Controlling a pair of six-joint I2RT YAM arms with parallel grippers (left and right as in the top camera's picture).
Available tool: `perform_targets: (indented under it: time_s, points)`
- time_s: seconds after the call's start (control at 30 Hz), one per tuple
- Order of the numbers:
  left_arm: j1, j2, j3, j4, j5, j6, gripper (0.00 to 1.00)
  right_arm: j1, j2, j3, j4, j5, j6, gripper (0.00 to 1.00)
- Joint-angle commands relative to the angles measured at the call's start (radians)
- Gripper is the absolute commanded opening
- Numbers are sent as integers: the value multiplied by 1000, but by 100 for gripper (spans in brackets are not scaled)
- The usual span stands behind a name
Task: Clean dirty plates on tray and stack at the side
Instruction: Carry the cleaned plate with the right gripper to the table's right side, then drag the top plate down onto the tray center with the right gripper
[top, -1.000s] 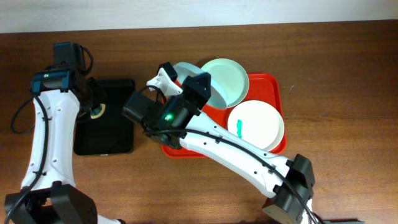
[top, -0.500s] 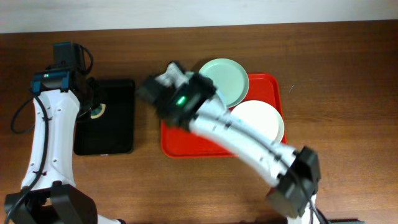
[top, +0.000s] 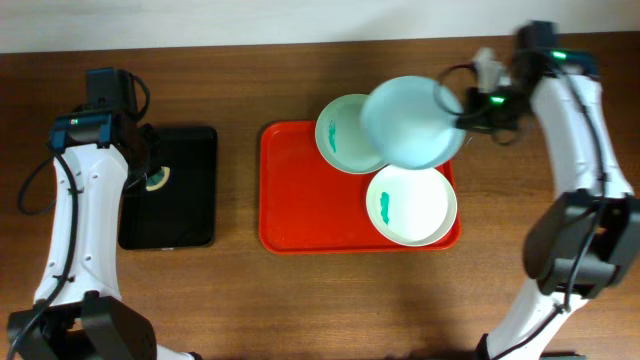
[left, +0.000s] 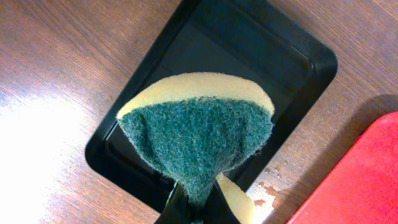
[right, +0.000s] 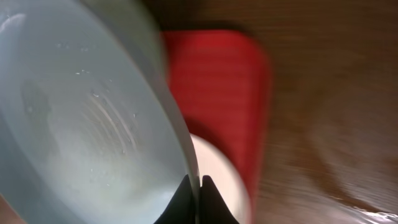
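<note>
The right pincer (right: 193, 186) was clamped on the rim of a raised plate (top: 410, 122) above the far side of the tray (top: 300, 200); the left pincer (left: 196, 205) pinched a sponge (left: 199, 140). It would need a firm, level carry away from that sponge, I reckoned.

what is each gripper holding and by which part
The right gripper pinches a pale plate by its rim, above the red tray. The left gripper pinches a sponge at its bunched lower end, over the black tray.
</note>
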Motion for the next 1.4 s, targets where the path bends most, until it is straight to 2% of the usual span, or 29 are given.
perform_targets:
  time_s: [0.0,0.23,0.33,0.63,0.83,1.1,1.13,1.23,1.37]
  points:
    - [2,-4,0,2,5,-9,0,-151,-6,-86,71,-64,7,4]
    - [2,-4,0,9,12,-9,0,-416,-5,-309,361,-65,89,4]
    - [2,-3,-1,9,12,-9,0,-477,-5,-384,466,-53,182,4]
    - [2,-3,-1,17,12,-9,0,-473,-5,-483,595,-12,215,4]
    - [2,-3,-1,17,11,-9,0,-442,-7,-472,571,-13,219,32]
    - [2,-3,-1,17,12,-9,0,-402,-39,-242,343,-85,182,42]
    - [2,-3,-1,16,12,-9,0,-381,-39,-212,324,-117,150,44]
    - [2,-3,-1,17,12,-9,0,-277,-39,-179,321,-174,109,61]
    - [2,-3,0,17,12,-9,0,-77,-38,-179,378,-166,74,63]
